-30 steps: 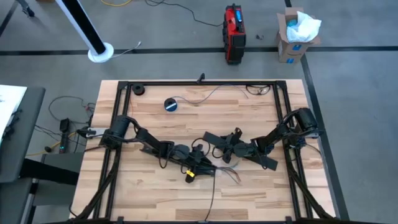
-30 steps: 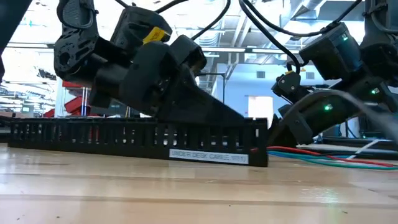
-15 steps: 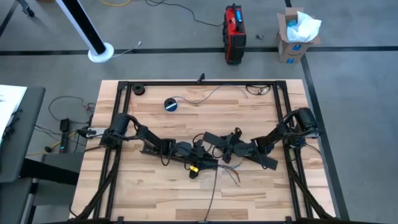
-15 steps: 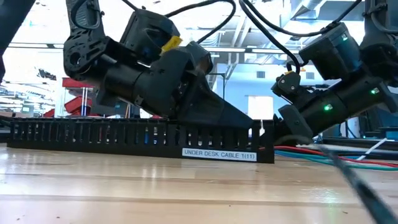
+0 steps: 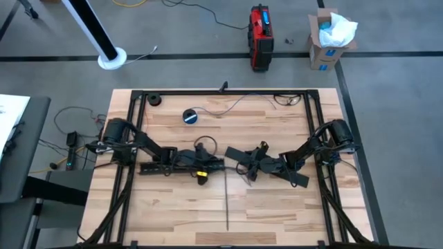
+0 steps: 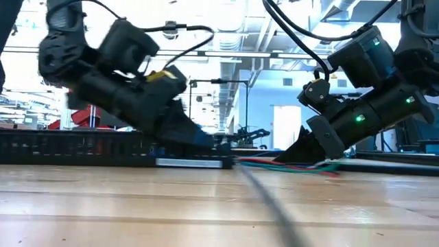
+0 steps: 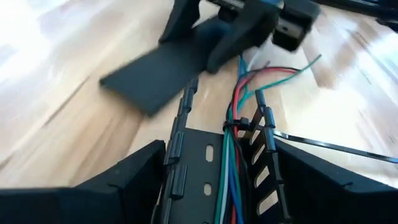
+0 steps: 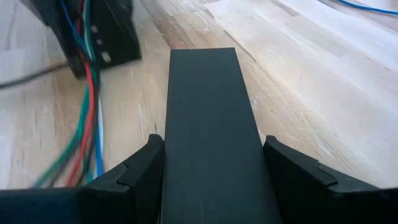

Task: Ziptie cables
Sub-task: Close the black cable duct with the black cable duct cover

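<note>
Cables (image 7: 235, 134): a thin bundle of red, green, blue and white insulated wires, round and flexible, lying lengthwise in the slotted black channel (image 7: 211, 180) and fanning out loose past its open end onto the table (image 5: 277, 214); in the low view the same strands (image 6: 288, 163) trail flat along the wood between the two arms. A thin black tie (image 7: 323, 144) already circles the bundle at the channel mouth, its long tail sticking out sideways, probably left uncut for tightening. Channel: rigid matte plastic, long, with a row of oblong slots and toothed side walls, presumably keeping the wires parallel so they can be bound. Left gripper (image 7: 211, 193): low at mid-table, its fingers standing on either side of the channel and seemingly clamped on it, though contact itself is hard to see. Right gripper (image 8: 214, 180): low, just right of centre, fingers closed against both edges of a flat black strip (image 8: 208, 124), smooth, straight-sided and opaque, held pointing toward the channel end, likely a cover awaiting fitting. A thin dark straight line (image 5: 227, 200) runs across the planks toward the near edge, identity unclear. Table: pale planked wood, visible grain, framed by black rails. Blue-and-black tape roll (image 5: 191, 115): small, round, far side of the table, well apart from the work.
</note>
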Robot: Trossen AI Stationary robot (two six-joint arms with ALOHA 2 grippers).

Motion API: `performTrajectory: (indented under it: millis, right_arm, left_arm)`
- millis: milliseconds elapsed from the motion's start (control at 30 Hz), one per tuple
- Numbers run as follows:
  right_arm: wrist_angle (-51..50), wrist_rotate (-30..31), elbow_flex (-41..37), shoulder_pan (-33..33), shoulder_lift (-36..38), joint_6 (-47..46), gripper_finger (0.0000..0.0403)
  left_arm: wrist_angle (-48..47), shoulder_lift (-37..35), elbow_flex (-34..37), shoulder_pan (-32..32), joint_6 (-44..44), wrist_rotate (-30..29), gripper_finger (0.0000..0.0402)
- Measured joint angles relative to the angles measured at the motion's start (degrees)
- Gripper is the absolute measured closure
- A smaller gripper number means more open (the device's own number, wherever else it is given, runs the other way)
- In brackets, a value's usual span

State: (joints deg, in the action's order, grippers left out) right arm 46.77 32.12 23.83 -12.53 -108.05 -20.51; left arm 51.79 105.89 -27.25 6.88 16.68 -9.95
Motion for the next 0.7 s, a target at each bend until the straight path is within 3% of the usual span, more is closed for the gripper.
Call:
performTrajectory:
  millis: [267,467,700]
  right_arm:
    - [0.3,0.0,0.2,0.0,0.0,0.0,0.0172]
    - [0.4,-0.7,0.2,0.5,0.0,0.1,0.0172]
    - [0.5,-1.2,0.2,0.9,0.0,0.2,0.0172]
  left_arm:
    - [-8.3,-9.0,1.6,-2.8,2.0,11.4,0.0134]
    - [-11.3,-10.4,1.5,-4.8,2.1,15.9,0.0110]
    - [-9.6,-10.4,1.1,-5.5,1.0,17.0,0.0094]
